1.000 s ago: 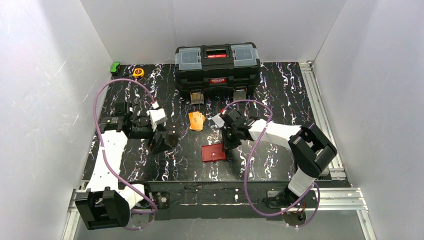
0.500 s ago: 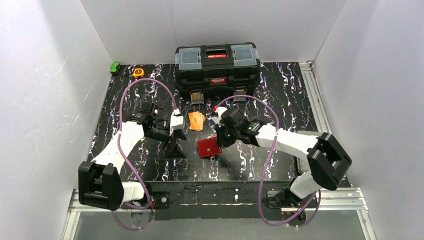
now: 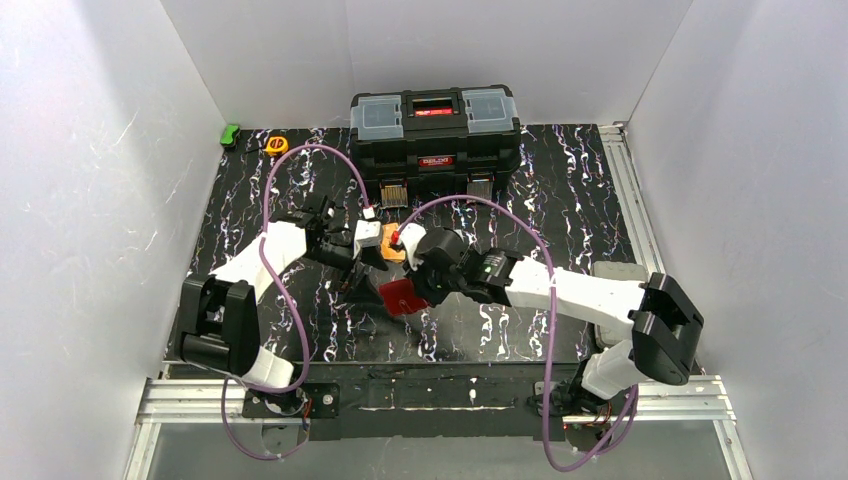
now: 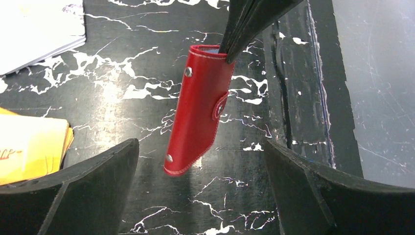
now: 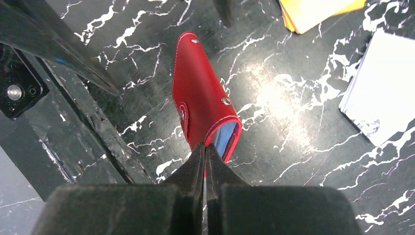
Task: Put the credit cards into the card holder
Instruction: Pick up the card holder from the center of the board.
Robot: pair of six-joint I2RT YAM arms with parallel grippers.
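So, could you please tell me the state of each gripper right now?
Left gripper: open, holding nothing.
Right gripper: shut on the card holder.

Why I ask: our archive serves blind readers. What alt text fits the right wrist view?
The right end effector, shut, pinches the near open end of the folded red card holder over a black marbled table. Orange credit cards lie at the top edge, whitish cards at the right.

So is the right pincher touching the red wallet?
Touching. In the right wrist view, the right gripper is shut on the near end of the red card holder. The left wrist view shows the same pinch at its top edge.
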